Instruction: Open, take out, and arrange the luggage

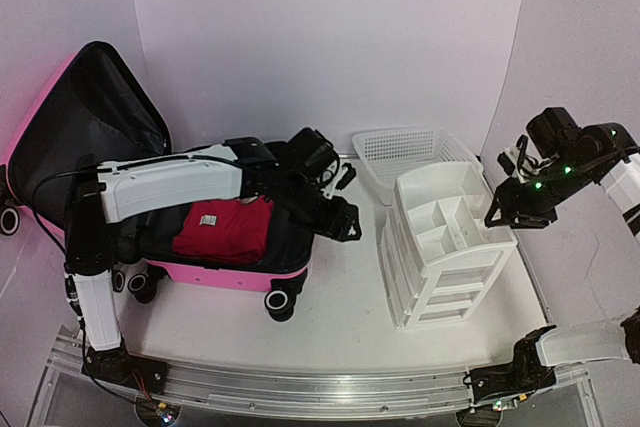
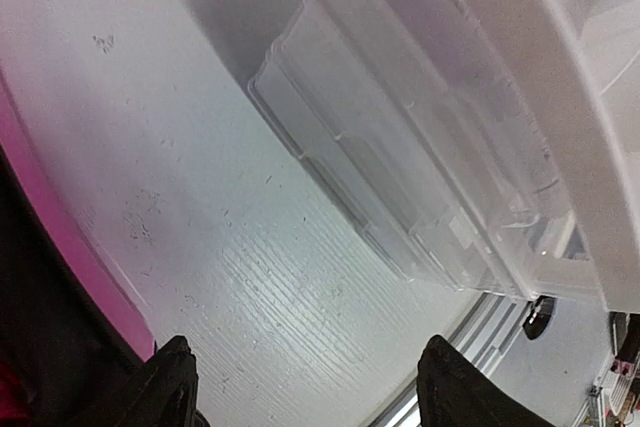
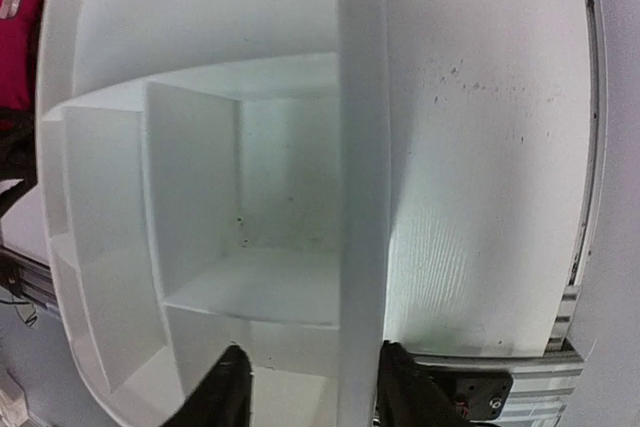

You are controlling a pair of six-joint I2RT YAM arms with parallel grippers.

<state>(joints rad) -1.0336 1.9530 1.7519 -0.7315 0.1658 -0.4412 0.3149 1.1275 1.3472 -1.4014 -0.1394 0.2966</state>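
The luggage [image 1: 232,275], a hot-pink hard-shell suitcase, lies open at the left with its black-lined lid [image 1: 90,122] raised at the left. A folded red garment [image 1: 222,230] rests inside. My left arm reaches across it, and the left gripper [image 1: 345,227] hangs just past its right edge. In the left wrist view the left gripper [image 2: 310,372] is open over bare table, with the pink shell [image 2: 60,247] at the left. My right gripper [image 1: 507,215] is at the white drawer organizer [image 1: 440,247]. It stands open [image 3: 312,387], astride the organizer's right wall [image 3: 362,197].
A white mesh basket [image 1: 400,152] stands behind the drawer organizer [image 2: 430,137]. The organizer sits right of the suitcase, with a strip of table [image 1: 345,297] between them. The metal rail [image 1: 300,387] runs along the near edge, and the walls close in on both sides.
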